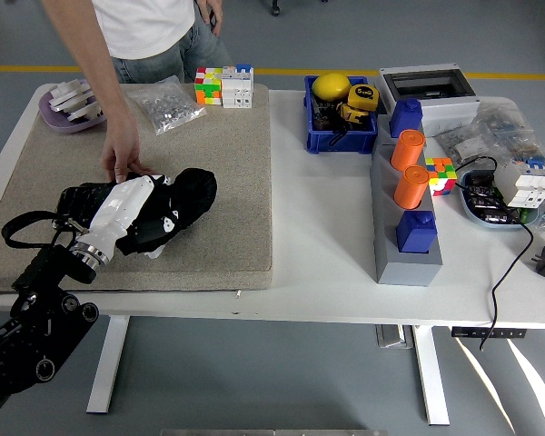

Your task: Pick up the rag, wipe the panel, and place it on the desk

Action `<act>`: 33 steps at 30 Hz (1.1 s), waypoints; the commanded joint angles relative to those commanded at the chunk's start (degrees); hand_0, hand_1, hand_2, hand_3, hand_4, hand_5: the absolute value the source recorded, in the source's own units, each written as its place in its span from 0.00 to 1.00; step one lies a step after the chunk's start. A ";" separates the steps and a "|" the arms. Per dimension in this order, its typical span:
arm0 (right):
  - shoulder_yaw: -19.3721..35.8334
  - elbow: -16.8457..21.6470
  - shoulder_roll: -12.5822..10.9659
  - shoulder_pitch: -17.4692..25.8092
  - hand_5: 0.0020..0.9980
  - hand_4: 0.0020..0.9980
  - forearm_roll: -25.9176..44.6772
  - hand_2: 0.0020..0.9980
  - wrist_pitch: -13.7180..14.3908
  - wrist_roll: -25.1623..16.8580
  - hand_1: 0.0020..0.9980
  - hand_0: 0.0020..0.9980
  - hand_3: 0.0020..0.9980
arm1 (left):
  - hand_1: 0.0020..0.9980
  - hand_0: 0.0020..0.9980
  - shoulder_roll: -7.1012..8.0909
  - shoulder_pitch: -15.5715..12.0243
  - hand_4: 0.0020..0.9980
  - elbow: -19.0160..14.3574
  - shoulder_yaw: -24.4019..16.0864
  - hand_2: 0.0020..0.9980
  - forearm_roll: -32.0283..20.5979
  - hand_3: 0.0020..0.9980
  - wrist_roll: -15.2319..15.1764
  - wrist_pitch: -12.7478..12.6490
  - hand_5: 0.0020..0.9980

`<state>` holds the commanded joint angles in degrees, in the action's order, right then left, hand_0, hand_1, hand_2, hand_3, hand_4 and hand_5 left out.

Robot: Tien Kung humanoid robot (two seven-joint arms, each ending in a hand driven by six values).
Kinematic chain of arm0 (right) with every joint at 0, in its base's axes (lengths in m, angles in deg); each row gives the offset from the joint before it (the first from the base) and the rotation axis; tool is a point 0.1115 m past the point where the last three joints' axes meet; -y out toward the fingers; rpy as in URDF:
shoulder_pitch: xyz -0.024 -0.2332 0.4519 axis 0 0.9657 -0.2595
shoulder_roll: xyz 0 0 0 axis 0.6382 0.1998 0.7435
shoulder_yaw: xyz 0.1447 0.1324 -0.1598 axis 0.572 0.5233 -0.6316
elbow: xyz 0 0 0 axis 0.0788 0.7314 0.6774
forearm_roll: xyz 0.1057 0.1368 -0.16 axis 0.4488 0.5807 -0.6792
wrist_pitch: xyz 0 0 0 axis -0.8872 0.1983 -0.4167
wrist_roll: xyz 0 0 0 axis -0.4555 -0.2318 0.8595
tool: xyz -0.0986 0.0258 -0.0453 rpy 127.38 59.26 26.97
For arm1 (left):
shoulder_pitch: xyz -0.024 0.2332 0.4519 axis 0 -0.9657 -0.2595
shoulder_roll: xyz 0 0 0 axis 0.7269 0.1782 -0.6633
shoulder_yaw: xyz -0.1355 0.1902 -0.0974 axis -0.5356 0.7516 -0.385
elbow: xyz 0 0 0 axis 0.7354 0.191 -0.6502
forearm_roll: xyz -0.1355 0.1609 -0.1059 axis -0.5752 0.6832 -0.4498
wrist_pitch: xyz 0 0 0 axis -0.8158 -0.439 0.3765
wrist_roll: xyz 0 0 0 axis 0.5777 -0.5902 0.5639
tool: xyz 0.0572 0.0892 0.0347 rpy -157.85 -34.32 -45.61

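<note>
We look down on a white surface point(327, 263) with a beige mat point(227, 182) covering its left part. Our left hand point(163, 213), on a black and white arm coming in from the lower left corner, lies low over the mat, its fingers wrapped in a black rag point(189, 195) and clamped on it. The rag sits on the right end of a dark panel point(84, 202) that lies flat on the mat; only the panel's left end shows from under the arm. A person stands at the far side, and one hand point(123, 156) reaches down with its fingertips resting on the panel's far edge, just beside our forearm. Behind them on the mat are a clear bag of small parts point(166, 103) and a puzzle cube point(209, 84). To the right, well apart, stand a blue bin point(341, 136) and two orange cylinders point(409, 168). Our right hand does not appear.
</note>
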<state>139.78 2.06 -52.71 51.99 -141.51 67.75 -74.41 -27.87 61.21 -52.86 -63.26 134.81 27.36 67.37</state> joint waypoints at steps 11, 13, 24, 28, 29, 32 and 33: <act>0.13 0.00 0.26 0.04 0.56 1.00 0.06 0.69 0.03 -0.06 0.65 0.80 0.65 | 0.23 0.31 -0.24 -1.07 0.00 0.04 -1.85 0.50 -0.44 0.36 -0.02 -0.30 0.00; 0.10 0.00 0.27 0.09 0.56 1.00 0.06 0.69 0.01 -0.06 0.65 0.80 0.65 | 0.23 0.31 -0.06 -1.43 0.00 0.25 -2.58 0.50 -0.39 0.36 -0.06 -0.37 0.00; -0.46 0.00 0.03 0.43 0.56 1.00 0.53 0.69 0.09 0.06 0.65 0.80 0.65 | 0.23 0.32 1.10 -3.27 0.00 1.12 -9.13 0.50 0.68 0.36 -0.12 -0.53 0.00; -0.54 0.00 -0.03 0.32 0.56 1.00 0.51 0.69 0.06 0.13 0.65 0.80 0.65 | 0.23 0.32 1.56 -3.06 0.00 2.09 -11.29 0.50 0.78 0.36 -0.31 -0.42 0.00; -0.60 0.00 -0.01 0.34 0.56 1.00 0.58 0.69 0.05 0.15 0.65 0.80 0.65 | 0.24 0.32 1.71 -3.06 0.00 2.35 -11.83 0.50 0.71 0.36 -0.44 -0.41 0.00; -0.70 0.00 0.01 0.41 0.56 1.00 0.70 0.69 0.03 0.14 0.65 0.80 0.65 | 0.24 0.32 1.93 -3.14 0.00 3.17 -13.01 0.50 0.43 0.36 -0.77 -0.28 0.00; -0.69 0.00 0.02 0.44 0.56 1.00 0.73 0.69 0.08 0.06 0.65 0.80 0.65 | 0.24 0.32 2.09 -3.26 0.00 3.69 -13.37 0.50 -0.67 0.36 -1.34 -0.14 0.00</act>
<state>139.08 2.06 -52.68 52.43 -140.78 67.84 -74.35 -25.78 57.95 -49.17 -76.63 134.14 26.03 67.22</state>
